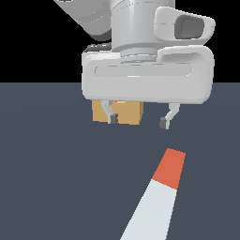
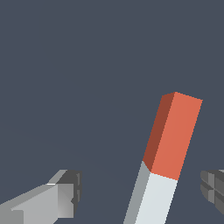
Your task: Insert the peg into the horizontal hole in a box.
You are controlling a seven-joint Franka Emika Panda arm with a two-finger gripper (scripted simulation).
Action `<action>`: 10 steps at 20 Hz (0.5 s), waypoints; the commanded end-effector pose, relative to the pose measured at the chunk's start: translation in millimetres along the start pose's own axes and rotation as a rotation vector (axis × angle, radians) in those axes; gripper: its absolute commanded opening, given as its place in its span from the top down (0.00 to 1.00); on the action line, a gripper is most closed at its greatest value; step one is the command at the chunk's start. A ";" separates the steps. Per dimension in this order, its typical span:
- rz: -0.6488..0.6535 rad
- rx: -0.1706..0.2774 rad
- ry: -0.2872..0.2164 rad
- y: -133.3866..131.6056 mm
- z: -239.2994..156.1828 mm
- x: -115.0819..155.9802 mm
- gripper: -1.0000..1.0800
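The peg (image 1: 157, 197) lies flat on the dark floor, pale grey-white with its orange-red end (image 1: 169, 168) pointing toward the box. It also shows in the wrist view (image 2: 168, 153). The tan box (image 1: 123, 112) stands farther back, mostly hidden behind the gripper body; its hole is hidden. My gripper (image 1: 138, 122) hangs above the floor between box and peg, open and empty. In the wrist view the gripper (image 2: 142, 192) has a finger (image 2: 61, 199) on one side of the peg and the other finger (image 2: 213, 186) on the other, apart from it.
A plain dark grey floor (image 1: 47, 178) spreads all around, with black background above it. The white hand and arm (image 1: 145, 56) fill the upper middle of the exterior view.
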State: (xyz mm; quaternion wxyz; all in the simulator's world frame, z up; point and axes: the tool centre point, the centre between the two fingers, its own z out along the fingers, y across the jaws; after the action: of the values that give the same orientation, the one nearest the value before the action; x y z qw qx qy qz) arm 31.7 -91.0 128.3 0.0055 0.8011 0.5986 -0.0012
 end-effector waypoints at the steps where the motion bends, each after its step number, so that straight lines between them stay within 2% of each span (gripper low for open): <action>1: 0.075 0.002 0.000 12.7 15.5 -22.8 0.04; 10: 0.259 0.007 0.005 36.1 52.8 -80.9 0.04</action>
State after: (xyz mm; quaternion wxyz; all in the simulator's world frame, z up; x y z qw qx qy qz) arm 42.8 -171.9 80.8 0.0014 0.8659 0.5003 -0.0011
